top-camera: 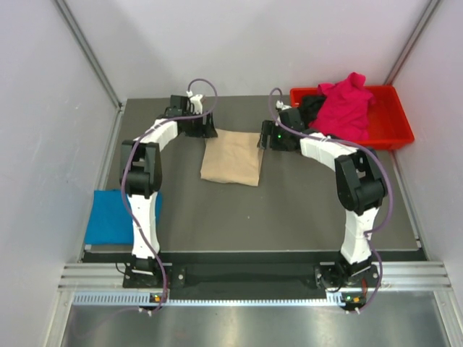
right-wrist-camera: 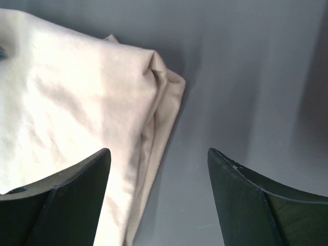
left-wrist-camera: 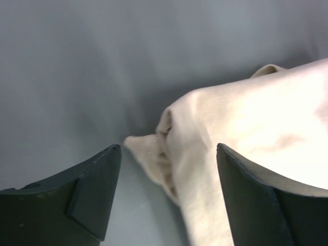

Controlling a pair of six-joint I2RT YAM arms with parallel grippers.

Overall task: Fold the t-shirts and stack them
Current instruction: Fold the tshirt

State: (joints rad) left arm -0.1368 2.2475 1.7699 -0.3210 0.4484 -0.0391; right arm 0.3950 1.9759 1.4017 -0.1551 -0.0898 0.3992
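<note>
Got beige shirt [top-camera: 231, 157] folded to a rough rectangle, lying flat on the tabletop [top-camera: 289, 210], roughly centre, toward the far side. Seeing both arms reached out to its far edge, one per corner.

Reading left end effector [left-wrist-camera: 168, 151] as spread wide, pinching nothing. From left wrist view: seeing two dark fingers [left-wrist-camera: 87, 189] well apart, low over the grey surface, with the shirt's folded corner lying in the gap and running under one of them. Can't tell whether either finger touches cloth.

Reading right end effector [right-wrist-camera: 159, 151] as spread wide too, pinching nothing. From right wrist view: seeing the shirt's stacked edge layers lying in the gap, closer to one finger, bare grey surface below the other. Noting uneven layers at that corner, lower ply sticking out past the top one.

From top view: spotting blue shirt [top-camera: 108, 217] flat at the tabletop's near left edge, partly hidden by the left arm, well apart from the beige one. Seeing pink shirt [top-camera: 347, 108] crumpled in a heap in the red tray [top-camera: 401, 134] at the far right corner, and black shirt [top-camera: 311, 107] bunched at the tray's left end, touching the pink one.
</note>
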